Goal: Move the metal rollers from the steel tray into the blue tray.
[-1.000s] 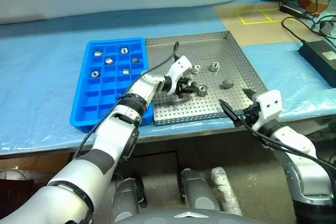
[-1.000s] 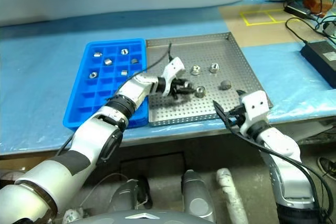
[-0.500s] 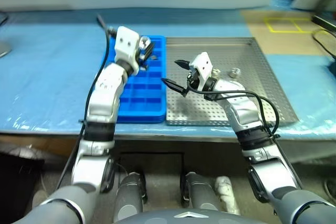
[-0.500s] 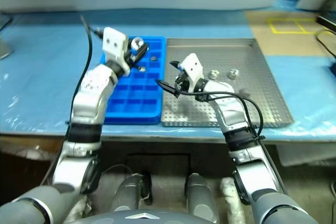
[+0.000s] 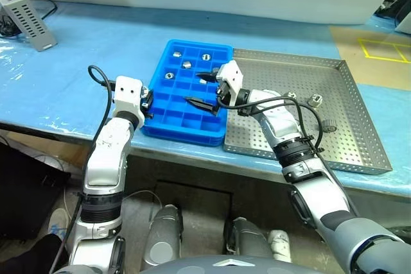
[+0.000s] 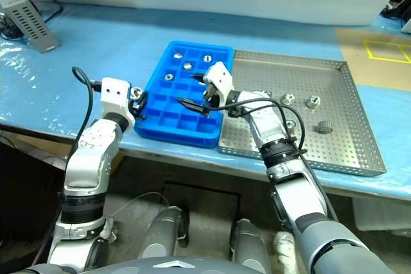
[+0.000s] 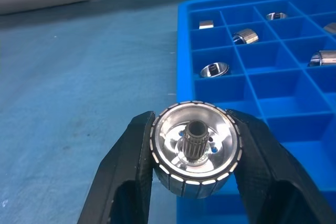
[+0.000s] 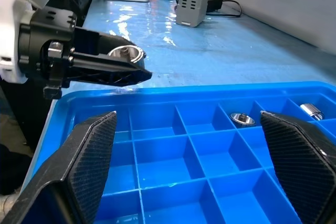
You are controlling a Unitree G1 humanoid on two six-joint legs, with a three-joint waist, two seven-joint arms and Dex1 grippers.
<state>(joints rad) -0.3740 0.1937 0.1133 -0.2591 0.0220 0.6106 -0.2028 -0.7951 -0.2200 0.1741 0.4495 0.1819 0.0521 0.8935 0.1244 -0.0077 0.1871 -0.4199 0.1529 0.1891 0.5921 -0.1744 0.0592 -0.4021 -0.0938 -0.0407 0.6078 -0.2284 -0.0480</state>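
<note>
Left eye view showed the perforated silvery steel tray [image 5: 359,126] beyond the right gripper [image 5: 204,88], whose fingers stood wide and empty over the bright blue compartmented plastic tray [image 5: 168,120]. Beside that tray's left edge, the left gripper [image 7: 191,182] clamped a ridged silvery metal roller [image 7: 195,148], seemingly ready for depositing.

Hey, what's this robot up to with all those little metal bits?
It is moving metal rollers from the steel tray into the blue tray. Its left gripper holds one ridged roller beside the blue tray's outer edge, not yet dropped in. Its right gripper hangs open and empty over the blue compartments. A few rollers already sit in the blue tray; a few more wait on the steel one.
</note>
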